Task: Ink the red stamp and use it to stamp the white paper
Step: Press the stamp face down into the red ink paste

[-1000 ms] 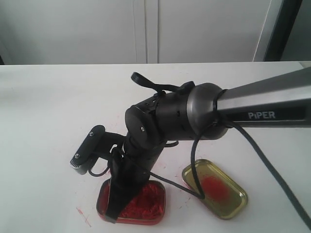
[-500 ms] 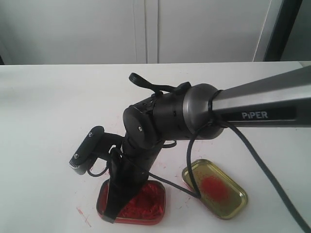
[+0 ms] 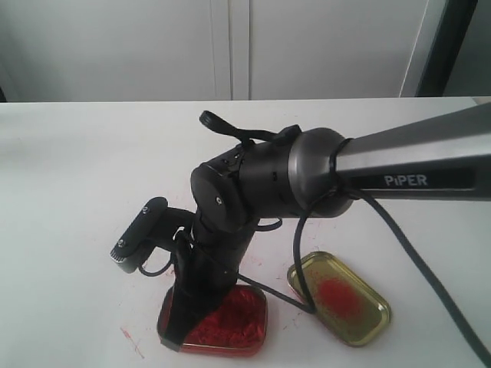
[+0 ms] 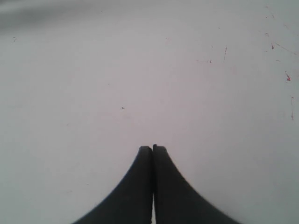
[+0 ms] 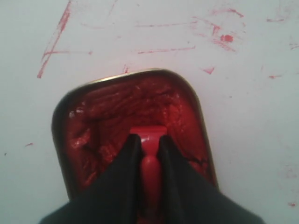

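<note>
My right gripper (image 5: 149, 138) is shut on the red stamp (image 5: 150, 170), with a finger on each side of its handle. The stamp's end is down in the lumpy red paste of the red tin (image 5: 107, 116). In the exterior view the right gripper (image 3: 182, 318) reaches down into the same tin (image 3: 234, 326) at the table's front, and the arm hides the stamp. My left gripper (image 4: 153, 148) is shut on nothing, over bare white tabletop. The white paper is out of view in every frame.
A gold rectangular tin lid (image 3: 339, 298) with a red smear lies just right of the tin. The right arm's cable hangs between tin and lid. Red ink streaks (image 5: 56, 37) mark the white tabletop (image 3: 69, 176) around the tin.
The right arm has risen a little over the tin. The tin has shifted a little to the right.
</note>
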`<action>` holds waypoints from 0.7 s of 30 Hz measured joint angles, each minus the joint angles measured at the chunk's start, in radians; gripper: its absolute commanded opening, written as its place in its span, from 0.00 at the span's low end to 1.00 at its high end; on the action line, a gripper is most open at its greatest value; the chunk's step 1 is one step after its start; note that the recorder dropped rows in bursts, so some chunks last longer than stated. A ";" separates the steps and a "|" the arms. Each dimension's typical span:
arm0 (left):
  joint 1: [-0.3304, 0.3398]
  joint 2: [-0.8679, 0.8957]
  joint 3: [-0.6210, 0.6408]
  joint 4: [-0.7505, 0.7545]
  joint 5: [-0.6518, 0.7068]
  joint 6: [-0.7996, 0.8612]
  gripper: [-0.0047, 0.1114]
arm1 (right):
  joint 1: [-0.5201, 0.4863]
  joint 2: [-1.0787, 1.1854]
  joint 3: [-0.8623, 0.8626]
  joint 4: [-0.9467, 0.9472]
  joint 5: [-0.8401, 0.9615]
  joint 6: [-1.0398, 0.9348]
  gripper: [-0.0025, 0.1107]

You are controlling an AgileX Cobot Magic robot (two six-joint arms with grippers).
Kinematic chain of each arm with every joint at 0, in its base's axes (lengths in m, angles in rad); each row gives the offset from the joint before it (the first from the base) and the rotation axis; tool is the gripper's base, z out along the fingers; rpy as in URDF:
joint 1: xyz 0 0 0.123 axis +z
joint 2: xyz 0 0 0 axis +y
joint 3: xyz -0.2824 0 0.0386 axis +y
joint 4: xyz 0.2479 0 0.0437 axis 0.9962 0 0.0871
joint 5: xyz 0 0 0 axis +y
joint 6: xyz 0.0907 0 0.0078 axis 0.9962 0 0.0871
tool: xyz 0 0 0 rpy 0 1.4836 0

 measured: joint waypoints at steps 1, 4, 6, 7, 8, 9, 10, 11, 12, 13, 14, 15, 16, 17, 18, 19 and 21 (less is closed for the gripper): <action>0.000 0.000 0.000 0.000 0.000 0.000 0.04 | 0.000 -0.004 -0.005 -0.004 0.005 0.005 0.02; 0.000 0.000 0.000 0.000 0.000 0.000 0.04 | 0.000 -0.016 -0.017 -0.006 0.011 0.019 0.02; 0.000 0.000 0.000 0.000 0.000 0.000 0.04 | 0.000 -0.023 -0.020 -0.006 0.013 0.029 0.02; 0.000 0.000 0.000 0.000 0.000 0.000 0.04 | 0.000 -0.023 -0.023 -0.004 0.013 0.031 0.02; 0.000 0.000 0.000 0.000 0.000 0.000 0.04 | 0.000 -0.025 -0.024 -0.002 0.015 0.033 0.02; 0.000 0.000 0.000 0.000 0.000 0.000 0.04 | 0.000 -0.025 -0.024 0.003 0.015 0.033 0.02; 0.000 0.000 0.000 0.000 0.000 0.000 0.04 | 0.000 -0.025 -0.024 0.007 0.015 0.033 0.02; 0.000 0.000 0.000 0.000 0.000 0.000 0.04 | 0.000 -0.025 -0.024 0.013 0.019 0.033 0.02; 0.000 0.000 0.000 0.000 0.000 0.000 0.04 | -0.002 -0.022 -0.024 0.025 0.021 0.033 0.02; 0.000 0.000 0.000 0.000 0.000 0.000 0.04 | -0.007 -0.020 -0.024 0.041 0.023 0.033 0.02; 0.000 0.000 0.000 0.000 0.000 0.000 0.04 | -0.009 -0.018 -0.024 0.054 0.024 0.033 0.02; 0.000 0.000 0.000 0.000 0.000 0.000 0.04 | -0.016 -0.014 -0.024 0.062 0.027 0.033 0.02; 0.000 0.000 0.000 0.000 0.000 0.000 0.04 | -0.020 -0.013 -0.024 0.066 0.029 0.033 0.02; 0.000 0.000 0.000 0.000 0.000 0.000 0.04 | -0.026 -0.013 -0.024 0.072 0.029 0.033 0.02; 0.000 0.000 0.000 0.000 0.000 0.000 0.04 | -0.035 -0.012 -0.024 0.084 0.031 0.033 0.02; 0.000 0.000 0.000 0.000 0.000 0.000 0.04 | -0.043 -0.012 -0.024 0.098 0.031 0.031 0.02; 0.000 0.000 0.000 0.000 0.000 0.000 0.04 | -0.058 -0.012 -0.024 0.126 0.031 0.017 0.02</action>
